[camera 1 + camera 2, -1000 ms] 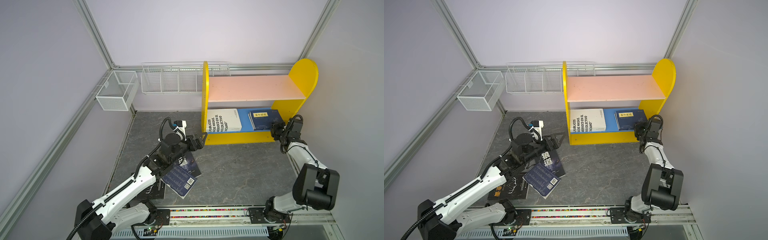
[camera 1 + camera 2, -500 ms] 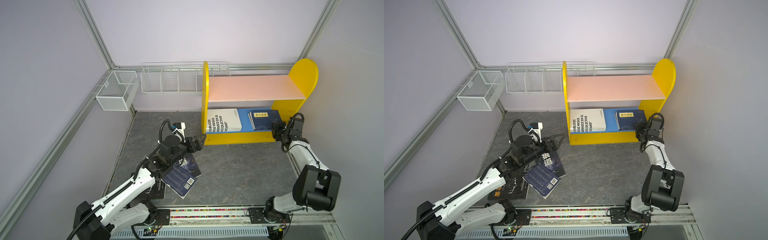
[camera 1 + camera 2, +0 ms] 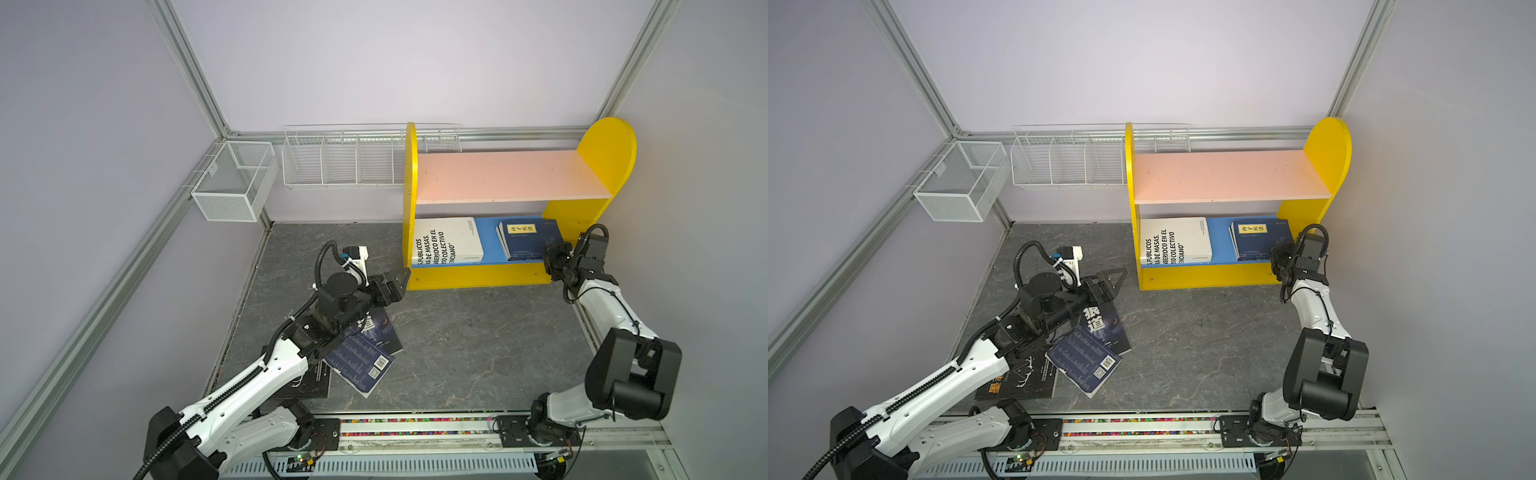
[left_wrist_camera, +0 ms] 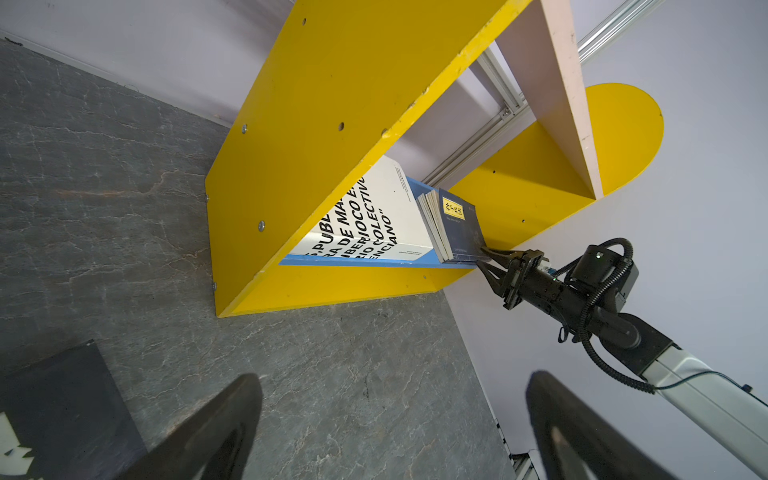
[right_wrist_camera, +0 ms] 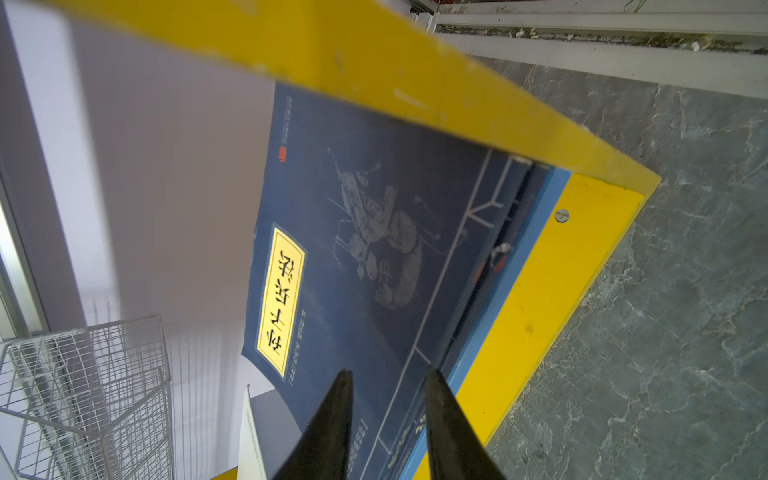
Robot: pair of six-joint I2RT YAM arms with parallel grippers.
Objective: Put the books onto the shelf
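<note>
Nearest, at the bench's (image 3: 478,340) 7 o'clock, three books lay overlapped: a black deer-cover book (image 3: 1025,378), a navy barcode book (image 3: 1088,361) and a black Chinese-titled book (image 3: 1104,328). The left arm covered part of them, so a fourth could not be ruled out. The left fingers (image 4: 232,415) hung spread wide and empty above them.

Farther, at 1 o'clock, the shelf (image 3: 478,278) held the white book (image 3: 449,241) and a navy stack (image 3: 523,241) flat on its blue lower board (image 3: 490,241). The right fingers (image 5: 332,424) stood narrowly apart at the stack's 4 o'clock corner; whether they pinched it was unclear. Seating that stack probably wanted a level push toward 12, clear of the yellow side panel (image 3: 602,149). The pink upper board (image 3: 498,178) left the lower board's back in view.
</note>
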